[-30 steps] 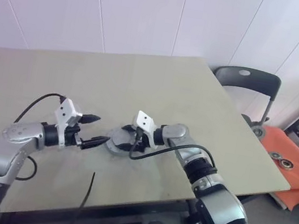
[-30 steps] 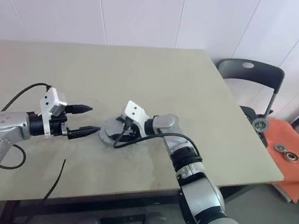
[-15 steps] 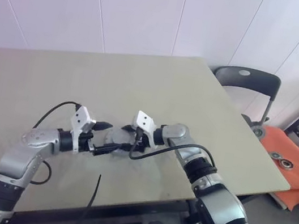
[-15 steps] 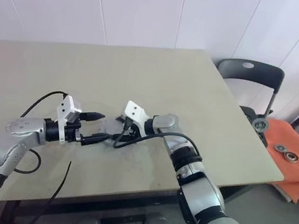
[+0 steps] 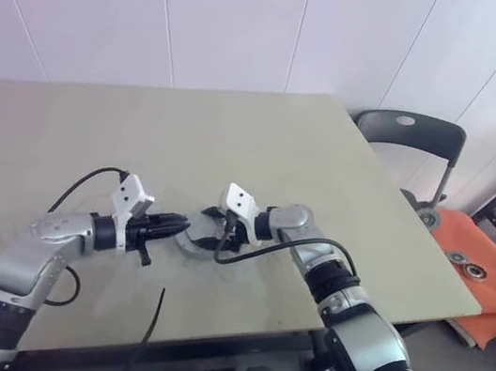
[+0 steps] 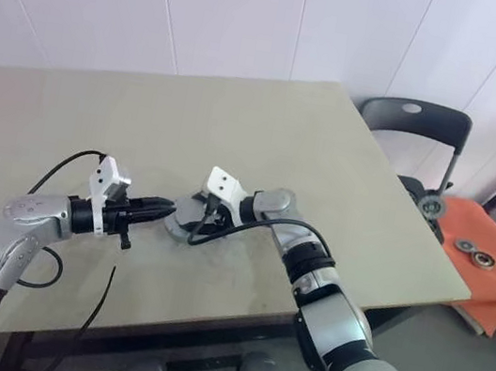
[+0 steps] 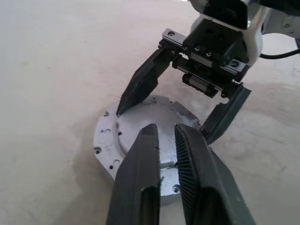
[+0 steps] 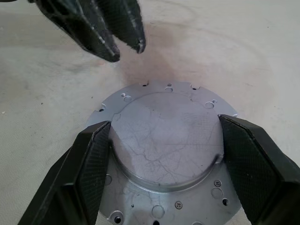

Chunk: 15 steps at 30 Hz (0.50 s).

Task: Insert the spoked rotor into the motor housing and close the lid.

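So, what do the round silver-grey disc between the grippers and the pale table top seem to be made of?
The round silver-grey disc looks like bare metal, probably aluminium: dull sheen, fine scratches, drilled holes and small screws around its flange. The pale beige table top looks matte, perhaps laminate or painted board; it shows faint stains and no grain, so I cannot say for certain.

my two head eyes look forward and down from above the table [image 5: 265, 141], wide and far enough to take in a chair [image 5: 410, 137] at its right. the pair share nearly the same scene, slightly offset sideways. my left wrist camera sits close, looking along the left gripper [image 7: 165, 133] at the round silver-grey part [image 7: 136, 129]. my right wrist camera looks along the right gripper [image 8: 164, 129] at that same part from the opposite side, very near. each wrist view catches the other gripper.
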Each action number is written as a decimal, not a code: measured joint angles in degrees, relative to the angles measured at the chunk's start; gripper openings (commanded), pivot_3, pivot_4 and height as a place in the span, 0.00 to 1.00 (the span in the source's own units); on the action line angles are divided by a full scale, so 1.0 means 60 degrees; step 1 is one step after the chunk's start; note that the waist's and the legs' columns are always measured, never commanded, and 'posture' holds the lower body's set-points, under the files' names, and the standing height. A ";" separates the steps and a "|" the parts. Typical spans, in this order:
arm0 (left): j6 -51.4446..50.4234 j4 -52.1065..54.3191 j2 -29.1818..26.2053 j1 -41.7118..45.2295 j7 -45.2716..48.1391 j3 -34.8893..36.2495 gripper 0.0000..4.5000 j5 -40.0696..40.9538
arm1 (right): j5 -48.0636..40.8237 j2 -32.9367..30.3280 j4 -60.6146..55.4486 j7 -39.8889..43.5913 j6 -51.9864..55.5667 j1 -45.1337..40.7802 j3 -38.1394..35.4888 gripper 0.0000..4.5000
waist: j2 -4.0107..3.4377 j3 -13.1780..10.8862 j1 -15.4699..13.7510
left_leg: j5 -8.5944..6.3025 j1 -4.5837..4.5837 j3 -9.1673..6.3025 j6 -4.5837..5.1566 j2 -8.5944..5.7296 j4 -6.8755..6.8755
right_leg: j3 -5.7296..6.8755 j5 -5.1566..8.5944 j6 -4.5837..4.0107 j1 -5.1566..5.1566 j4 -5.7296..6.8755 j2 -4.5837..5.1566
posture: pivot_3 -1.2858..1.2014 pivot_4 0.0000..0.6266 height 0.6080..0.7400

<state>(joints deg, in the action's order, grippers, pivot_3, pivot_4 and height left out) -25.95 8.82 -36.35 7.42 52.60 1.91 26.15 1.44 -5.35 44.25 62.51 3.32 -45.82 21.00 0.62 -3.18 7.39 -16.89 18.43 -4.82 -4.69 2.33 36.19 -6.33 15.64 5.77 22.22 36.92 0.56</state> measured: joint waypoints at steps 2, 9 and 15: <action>0.0026 -0.0019 0.0001 0.0020 0.0071 -0.0004 0.10 -0.0001 | 0.0000 0.0005 0.0005 0.0000 -0.0001 -0.0002 0.0000 0.72 | 0.0000 0.0000 0.0004 | 0.0000 0.0000 0.0001 0.0000 0.0000 -0.0001 | -0.0001 0.0000 0.0000 0.0001 0.0000 0.0000 | 0.52 0.00 1.00; 0.0178 -0.0573 0.0196 0.0304 -0.0012 -0.0367 0.00 -0.0444 | 0.0000 0.0004 0.0022 -0.0024 -0.0005 -0.0006 0.0000 0.72 | 0.0001 0.0001 0.0001 | 0.0000 -0.0001 -0.0001 0.0000 -0.0002 0.0002 | -0.0001 0.0001 -0.0001 0.0000 -0.0001 -0.0001 | 0.52 0.00 1.00; 0.1151 -0.1468 0.0691 0.0558 -0.0045 -0.0835 0.00 -0.1169 | 0.0000 -0.0002 0.0022 -0.0028 -0.0008 -0.0001 -0.0003 0.72 | 0.0001 0.0002 -0.0012 | 0.0000 -0.0002 -0.0002 0.0000 -0.0003 0.0002 | -0.0002 0.0001 -0.0001 -0.0001 -0.0001 -0.0001 | 0.52 0.00 1.00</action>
<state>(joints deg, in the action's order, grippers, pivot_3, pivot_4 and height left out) -19.04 0.02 -32.20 10.77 52.33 -3.11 19.13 1.44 -5.37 44.38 62.34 3.27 -45.82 20.98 0.62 -3.17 7.32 -16.89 18.41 -4.83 -4.69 2.31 36.21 -6.35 15.64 5.76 22.21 36.91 0.55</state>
